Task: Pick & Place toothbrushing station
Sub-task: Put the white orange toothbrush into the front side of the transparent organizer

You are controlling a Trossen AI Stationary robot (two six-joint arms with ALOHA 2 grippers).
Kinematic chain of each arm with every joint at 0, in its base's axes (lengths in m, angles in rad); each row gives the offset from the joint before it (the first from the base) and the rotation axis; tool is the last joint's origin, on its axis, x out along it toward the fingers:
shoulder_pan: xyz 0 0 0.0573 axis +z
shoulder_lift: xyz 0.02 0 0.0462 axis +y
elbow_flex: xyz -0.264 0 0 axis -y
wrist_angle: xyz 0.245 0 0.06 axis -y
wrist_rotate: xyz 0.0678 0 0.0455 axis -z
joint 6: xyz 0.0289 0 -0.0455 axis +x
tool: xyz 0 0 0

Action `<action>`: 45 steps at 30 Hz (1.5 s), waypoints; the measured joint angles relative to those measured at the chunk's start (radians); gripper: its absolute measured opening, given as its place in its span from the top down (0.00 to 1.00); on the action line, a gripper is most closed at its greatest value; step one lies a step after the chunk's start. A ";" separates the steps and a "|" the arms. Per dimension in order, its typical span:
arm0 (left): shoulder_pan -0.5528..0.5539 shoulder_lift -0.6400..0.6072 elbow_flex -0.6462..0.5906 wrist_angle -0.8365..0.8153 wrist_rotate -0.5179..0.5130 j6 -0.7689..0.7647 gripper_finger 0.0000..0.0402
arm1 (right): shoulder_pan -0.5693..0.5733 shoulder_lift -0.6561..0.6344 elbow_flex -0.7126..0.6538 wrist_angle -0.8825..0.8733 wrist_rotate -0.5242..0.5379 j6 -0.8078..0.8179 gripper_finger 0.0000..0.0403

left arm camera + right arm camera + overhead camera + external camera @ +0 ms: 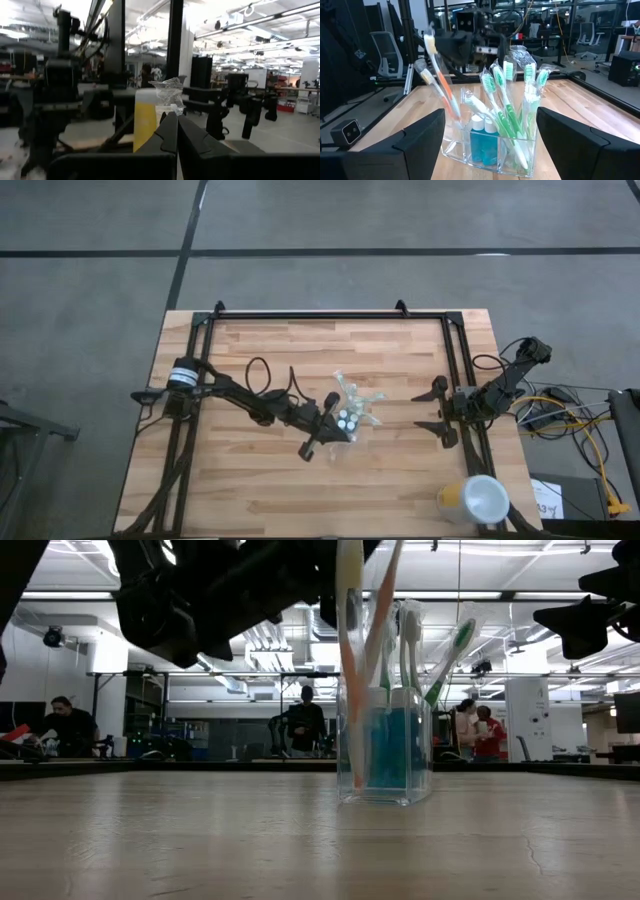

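Note:
The clear plastic cup stands on its base at the table's middle. In it stand several white-and-green toothbrushes and small tubes with white caps. My left gripper is shut just left of the cup, with an orange-handled toothbrush between its fingers. That brush slants into the cup. My right gripper waits open to the right, facing the cup and apart from it. My left gripper pinches the orange-handled toothbrush near its head end between its two fingers. A bit of clear wrapper sticks up past the fingertips. The fingers come from the table's left, tipped a little upward. The brush slants down, its lower end inside the cup.
A larger yellow cup with a white top stands near the table's front right corner. A black frame runs along the far edge and both sides. People stand in the room beyond the table.

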 joint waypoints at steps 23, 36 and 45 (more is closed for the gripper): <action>0.009 -0.010 -0.030 -0.255 0.006 0.002 0.98 | 0.000 0.000 0.000 0.000 0.000 -0.004 0.23; 0.011 -0.017 -0.052 -0.281 0.031 0.007 0.83 | 0.000 -0.001 0.000 0.000 0.000 -0.004 0.26; 0.018 -0.045 -0.071 -0.280 0.036 0.021 0.68 | 0.000 -0.002 0.000 0.000 0.000 -0.005 0.24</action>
